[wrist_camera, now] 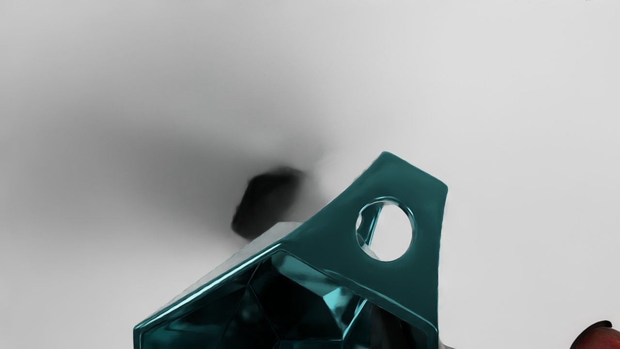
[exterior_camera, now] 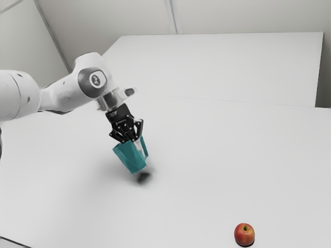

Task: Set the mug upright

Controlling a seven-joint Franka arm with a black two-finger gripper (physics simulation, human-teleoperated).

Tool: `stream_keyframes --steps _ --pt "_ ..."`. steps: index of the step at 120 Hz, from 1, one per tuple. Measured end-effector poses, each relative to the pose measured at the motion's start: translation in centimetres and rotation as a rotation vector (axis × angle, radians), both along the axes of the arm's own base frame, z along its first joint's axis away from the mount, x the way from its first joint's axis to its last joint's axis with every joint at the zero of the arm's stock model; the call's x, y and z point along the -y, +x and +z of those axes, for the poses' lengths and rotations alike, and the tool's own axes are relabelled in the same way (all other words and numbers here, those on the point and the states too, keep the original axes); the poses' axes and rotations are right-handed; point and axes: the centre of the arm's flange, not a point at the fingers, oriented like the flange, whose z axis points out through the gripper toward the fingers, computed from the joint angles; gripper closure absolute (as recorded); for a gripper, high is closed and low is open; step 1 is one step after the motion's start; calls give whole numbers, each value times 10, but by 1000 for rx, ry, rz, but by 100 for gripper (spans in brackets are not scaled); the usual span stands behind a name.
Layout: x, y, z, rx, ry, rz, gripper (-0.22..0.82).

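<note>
My gripper (exterior_camera: 135, 140) is shut on the rim of the teal mug (exterior_camera: 131, 158), holding it above the table. In the exterior view the mug leans, its mouth up toward the gripper and its base down toward the view's right, with the handle on the right side. The wrist view looks into the mouth of the faceted mug (wrist_camera: 334, 242), its holed handle jutting out. Near the handle, the gripper (wrist_camera: 416, 339) has one dark finger inside the mug; most of the other is hidden.
A red apple (exterior_camera: 244, 234) rests on the white table (exterior_camera: 207, 155), toward the exterior view's lower right; part of the apple (wrist_camera: 600, 338) is also at the wrist view's edge. A dark shadow lies on the table below the mug.
</note>
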Motion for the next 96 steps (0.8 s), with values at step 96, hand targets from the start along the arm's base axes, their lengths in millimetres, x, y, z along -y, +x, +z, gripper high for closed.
stream_keyframes --steps 96 --pt "0 29 -13 269 398 -254 77"
